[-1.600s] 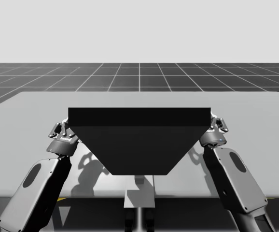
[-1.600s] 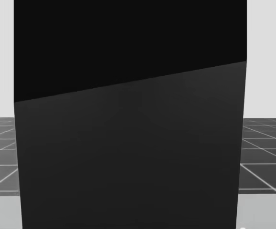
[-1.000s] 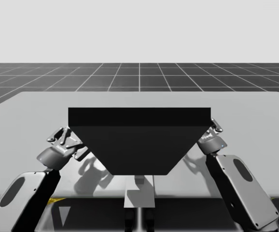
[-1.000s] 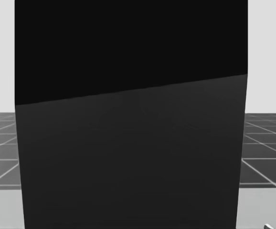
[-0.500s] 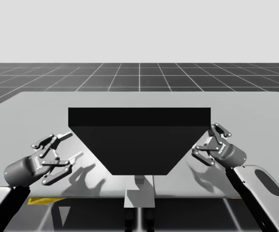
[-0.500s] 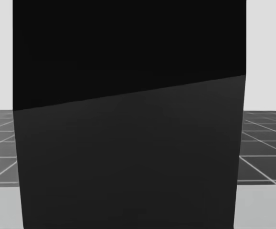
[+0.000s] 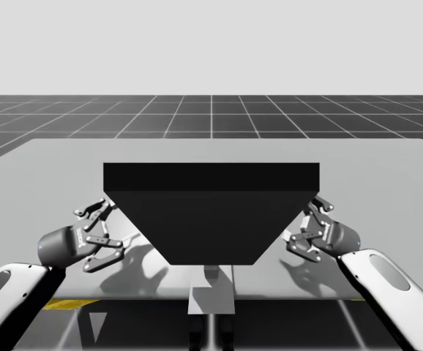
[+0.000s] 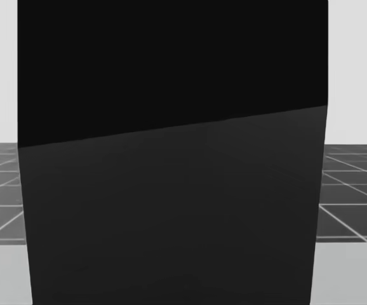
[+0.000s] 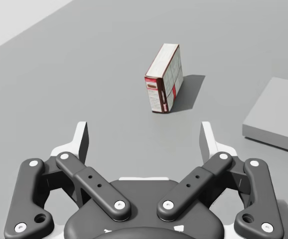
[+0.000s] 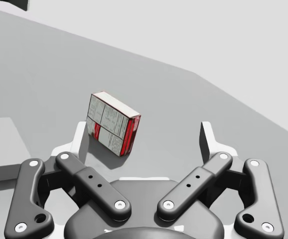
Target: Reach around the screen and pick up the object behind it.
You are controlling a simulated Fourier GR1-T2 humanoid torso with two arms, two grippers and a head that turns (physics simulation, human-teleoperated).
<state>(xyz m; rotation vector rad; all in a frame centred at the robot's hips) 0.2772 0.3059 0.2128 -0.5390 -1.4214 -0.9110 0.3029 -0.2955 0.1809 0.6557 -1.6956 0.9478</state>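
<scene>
High view has the dark screen (image 7: 211,219) standing mid-counter (image 7: 387,168), with the robot's left arm (image 7: 21,292) beside its left edge and the right arm (image 7: 376,281) beside its right edge, both low over the surface. The left jaws are apart with nothing between them, fingers (image 9: 81,142) spread wide in the left wrist view. The right jaws are likewise apart and empty, fingers (image 10: 210,139) spread in the right wrist view.

The thing to fetch is a small red-and-white box (image 9: 164,79), upright on the counter behind the screen. It lies ahead of the left jaws and well apart from them, near a flat grey slab (image 9: 276,117). It sits much nearer the right jaws, just ahead of them and toward one finger.

By the look of it, the reach around the screen is partly made and the box is in sight from both sides. Closing in, clamping and lifting are all left to do.

The box carries panels of fine print and a red band, none of it readable.
</scene>
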